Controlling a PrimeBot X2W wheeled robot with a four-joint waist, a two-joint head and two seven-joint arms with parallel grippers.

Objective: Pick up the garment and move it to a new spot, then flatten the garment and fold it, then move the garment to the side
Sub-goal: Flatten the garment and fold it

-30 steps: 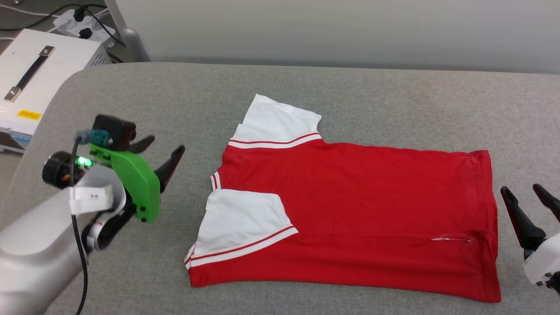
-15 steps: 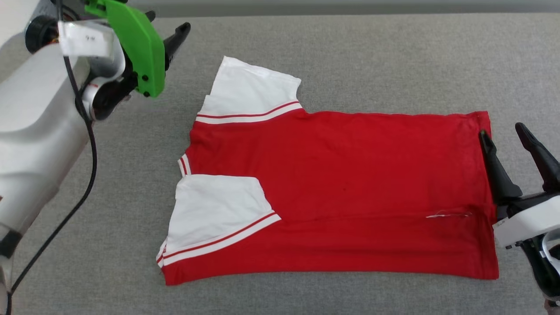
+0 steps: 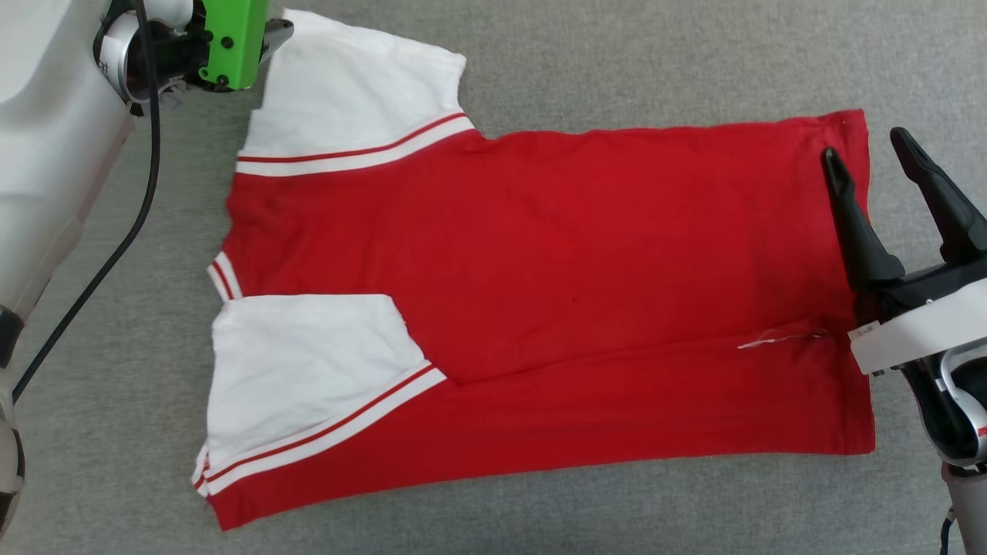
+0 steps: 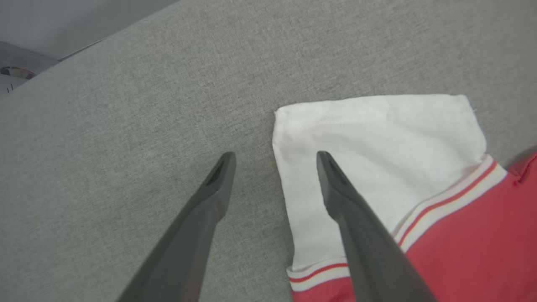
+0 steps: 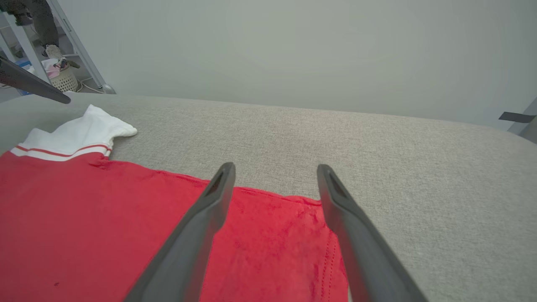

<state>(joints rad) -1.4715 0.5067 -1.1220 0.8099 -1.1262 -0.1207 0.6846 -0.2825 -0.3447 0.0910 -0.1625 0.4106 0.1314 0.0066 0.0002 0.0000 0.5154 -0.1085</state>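
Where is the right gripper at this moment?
Head view, right side: the right gripper stands open at the far hem corner of the shirt, one finger over cloth, one over table.

The red jersey T-shirt (image 3: pixel 586 254) has white short sleeves (image 3: pixel 308 362) with red-and-white striped trim (image 3: pixel 347 150). The woven cloth surface (image 3: pixel 617 62) under it is plain grey. A plastic plate (image 3: pixel 231 38) at upper left is bright green.

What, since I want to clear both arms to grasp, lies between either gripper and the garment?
Nothing visible. The left gripper hangs open over the edge of the far white sleeve, and the right gripper is open over the hem corner of the garment. Around them lies bare grey surface.
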